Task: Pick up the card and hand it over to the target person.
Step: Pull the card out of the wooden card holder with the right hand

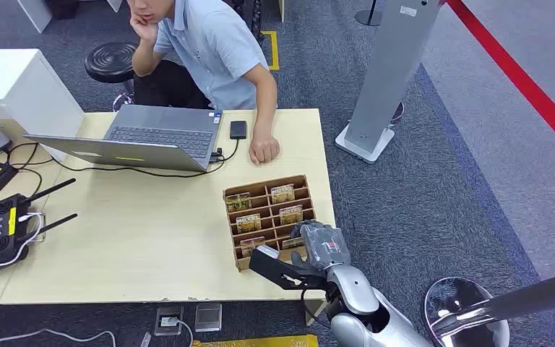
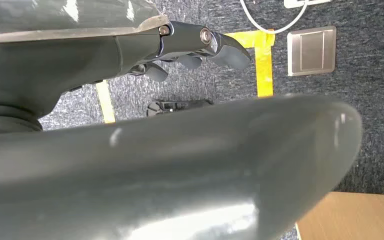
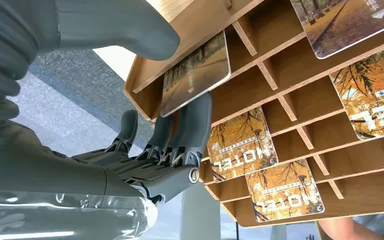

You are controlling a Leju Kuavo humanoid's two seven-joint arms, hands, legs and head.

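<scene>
A wooden card rack (image 1: 264, 182) stands at the table's near right corner, with several autumn-print hotel cards (image 1: 282, 193) in its slots. My right hand (image 1: 309, 251) reaches into the rack's nearest row. There a card (image 3: 196, 71) leans out of its slot. My fingers (image 3: 192, 125) lie against the back of that card, and my thumb (image 3: 115, 25) rests on the outside of the rack's front wall (image 3: 190, 30). The card still sits in the slot. My left hand (image 2: 195, 47) hangs over the floor, fingers loosely bent, holding nothing. The person (image 1: 209, 50) sits across the table, one hand (image 1: 264, 150) resting on it.
A laptop (image 1: 152, 134) and a small black box (image 1: 238, 129) lie at the table's far side. A remote controller (image 1: 0, 231) with cables sits at the left edge. A grey pillar stand (image 1: 386, 72) and a post on a round base (image 1: 462, 307) stand to the right.
</scene>
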